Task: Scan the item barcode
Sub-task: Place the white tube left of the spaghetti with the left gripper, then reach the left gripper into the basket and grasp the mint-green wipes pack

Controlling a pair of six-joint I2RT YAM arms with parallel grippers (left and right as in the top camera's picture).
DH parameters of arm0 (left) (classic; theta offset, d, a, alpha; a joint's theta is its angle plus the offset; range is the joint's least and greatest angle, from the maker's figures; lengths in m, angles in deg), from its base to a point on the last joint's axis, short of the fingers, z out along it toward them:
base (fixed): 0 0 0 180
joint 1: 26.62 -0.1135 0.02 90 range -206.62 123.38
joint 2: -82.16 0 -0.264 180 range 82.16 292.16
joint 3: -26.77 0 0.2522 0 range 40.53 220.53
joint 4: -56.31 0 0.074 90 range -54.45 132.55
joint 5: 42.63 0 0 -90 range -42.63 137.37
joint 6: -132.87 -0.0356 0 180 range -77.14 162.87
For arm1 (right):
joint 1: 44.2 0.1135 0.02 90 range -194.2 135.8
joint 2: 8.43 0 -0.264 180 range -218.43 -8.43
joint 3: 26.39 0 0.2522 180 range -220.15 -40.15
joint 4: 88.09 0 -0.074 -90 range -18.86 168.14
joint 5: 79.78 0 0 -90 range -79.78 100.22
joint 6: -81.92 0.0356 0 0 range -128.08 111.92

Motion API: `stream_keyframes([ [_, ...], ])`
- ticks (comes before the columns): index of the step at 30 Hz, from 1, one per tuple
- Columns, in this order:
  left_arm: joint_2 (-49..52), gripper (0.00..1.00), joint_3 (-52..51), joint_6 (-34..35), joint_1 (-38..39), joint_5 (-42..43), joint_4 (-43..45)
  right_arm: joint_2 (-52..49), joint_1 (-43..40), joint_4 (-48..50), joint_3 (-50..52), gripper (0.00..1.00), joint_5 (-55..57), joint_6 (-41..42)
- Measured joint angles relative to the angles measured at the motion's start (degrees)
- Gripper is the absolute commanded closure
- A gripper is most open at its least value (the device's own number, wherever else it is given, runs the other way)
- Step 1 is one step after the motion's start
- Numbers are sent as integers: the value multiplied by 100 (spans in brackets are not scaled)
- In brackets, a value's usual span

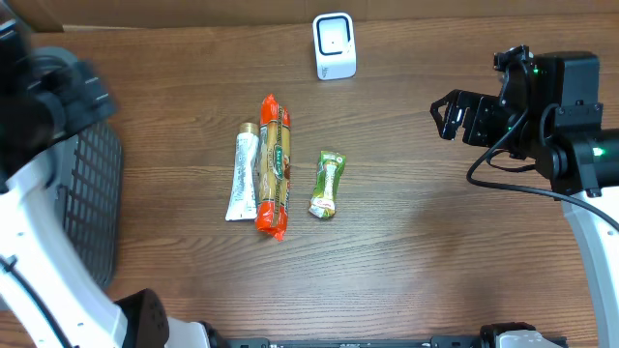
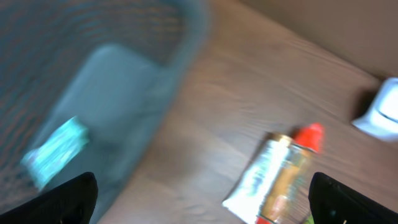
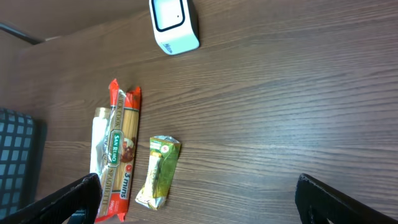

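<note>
Left fingers (image 2: 62, 199) are spread wide, one dark tip at each lower corner of the wrist view, and nothing sits between them. It's a blurry shot, but the basket (image 2: 124, 74) fills the space ahead of the finger on the picture's left, and a teal item (image 2: 56, 152) shows against its mesh; the blur hides what it is. Out beyond the gap, closer to the other finger, lie the white tube (image 2: 258, 177) and the pasta packet (image 2: 292, 168) side by side on the bench (image 2: 249, 93), with the scanner (image 2: 380, 112) further ahead past that finger. Over to the right fingers (image 3: 68, 199): they are spread wide too, and they grip nothing. Straight ahead of the finger on the picture's left sits the row of goods: tube, then pasta packet touching it, then the green packet (image 3: 158, 171) just beside, a little apart. The scanner stands upright far ahead of the gap, well beyond the goods. From overhead, the right fingers hover well apart from everything, off to one side of the scanner, while the three packets lie in their row between the two arms, nearer the basket.
</note>
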Motion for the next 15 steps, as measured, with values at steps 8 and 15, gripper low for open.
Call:
stream_keyframes([
  [8,28,1,-837,94,-2389,9,83,0,0,22,0,0,0,0],
  [15,22,0,-2588,192,-3042,210,1167,0,0,31,0,0,0,0],
])
